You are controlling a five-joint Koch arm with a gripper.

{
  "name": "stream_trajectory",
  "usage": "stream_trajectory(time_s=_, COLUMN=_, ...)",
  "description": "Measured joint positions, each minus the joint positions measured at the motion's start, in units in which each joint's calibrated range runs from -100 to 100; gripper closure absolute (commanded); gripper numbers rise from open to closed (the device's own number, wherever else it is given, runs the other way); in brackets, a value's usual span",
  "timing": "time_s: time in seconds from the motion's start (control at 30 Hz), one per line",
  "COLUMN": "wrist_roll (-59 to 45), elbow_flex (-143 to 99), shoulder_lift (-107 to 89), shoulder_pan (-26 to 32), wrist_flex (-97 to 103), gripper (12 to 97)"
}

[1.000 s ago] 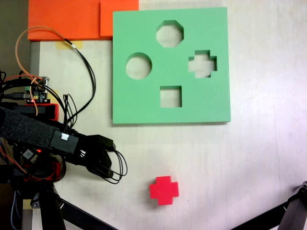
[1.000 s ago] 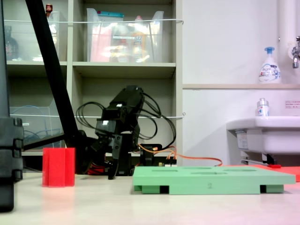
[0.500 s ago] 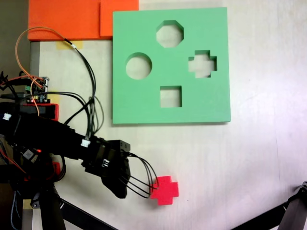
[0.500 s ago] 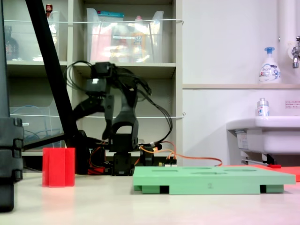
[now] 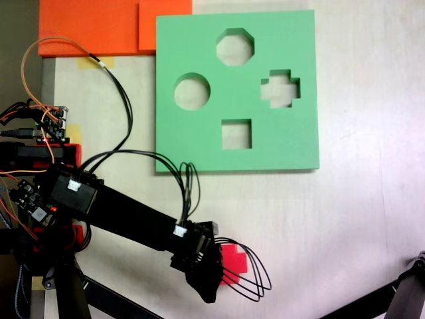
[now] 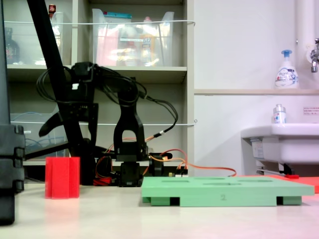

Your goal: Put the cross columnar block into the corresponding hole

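Pale tabletop [image 5: 345, 226], shelving and a sink behind it in the side-on fixed view. Green foam board [image 5: 199, 143] sits at the far end, four cutouts; plus-shaped hole [image 5: 279, 88] is on its right side in the top-down fixed view, empty.

Red cross block [image 5: 234, 260] stands upright on the bare table, well apart from the board and nearer the camera edge; same block at the left of the side view [image 6: 62, 177], untouched.

Change over the last second: arm has swung out from beside its base and extended across the table. Gripper [image 5: 211, 282] now hangs over the block's left part, covering some of it from above. Side view puts the gripper [image 6: 65, 117] clearly above the block, not touching, one jaw splayed out to the left, so the jaws look spread wide and hold nothing.

Read: reach phase done, grasp not started. Next step is probably a straight descent around the block. Block hasn't shifted, so alignment is valid.
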Motion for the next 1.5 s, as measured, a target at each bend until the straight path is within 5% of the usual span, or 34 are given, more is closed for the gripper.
stream_trajectory(time_s=0.8, wrist_roll=-0.44, elbow_flex=7.25, shoulder_lift=20.79, shoulder_pan=-0.05, wrist_flex=0.00, gripper=32.2)
stream_trajectory(time_s=1.13, wrist_roll=-0.44, elbow_flex=7.64, shoulder_lift=21.75, shoulder_pan=-0.29, wrist_flex=0.00, gripper=59.3)
stream_trajectory(time_s=1.5, wrist_roll=-0.49, elbow_flex=8.33, shoulder_lift=22.16, shoulder_pan=-0.68, wrist_flex=-0.49, gripper=70.5)
